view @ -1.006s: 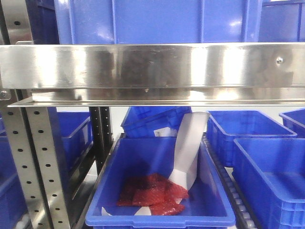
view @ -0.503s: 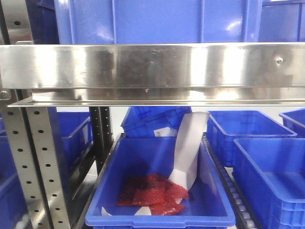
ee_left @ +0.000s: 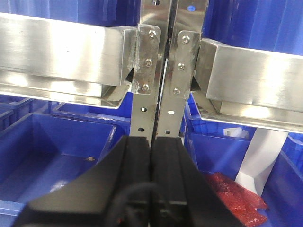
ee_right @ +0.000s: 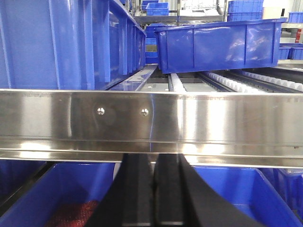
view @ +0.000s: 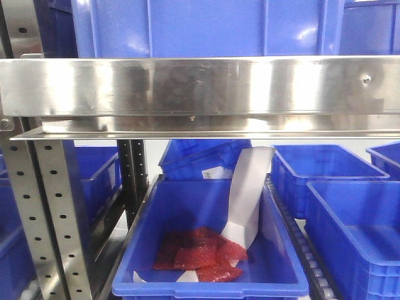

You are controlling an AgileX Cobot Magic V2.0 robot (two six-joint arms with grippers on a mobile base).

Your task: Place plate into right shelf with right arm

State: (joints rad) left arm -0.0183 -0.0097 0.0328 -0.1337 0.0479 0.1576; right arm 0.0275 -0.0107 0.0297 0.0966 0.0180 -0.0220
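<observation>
**Across mid-frame: shelf rail, both hands closed, no plate seen**

Right shelf [view: 200,87] rail spans the front view, blue bin [view: 206,250] with red packets [view: 200,250] lower centre. Left hand [ee_left: 151,156] and right hand [ee_right: 154,189] pinched together, empty. Plate not visible in any view.

Nothing visibly changes in the front view: the steel rail [view: 200,87] across the upper frame and the red packets [view: 200,255] at lower centre match the earlier pictures.
</observation>
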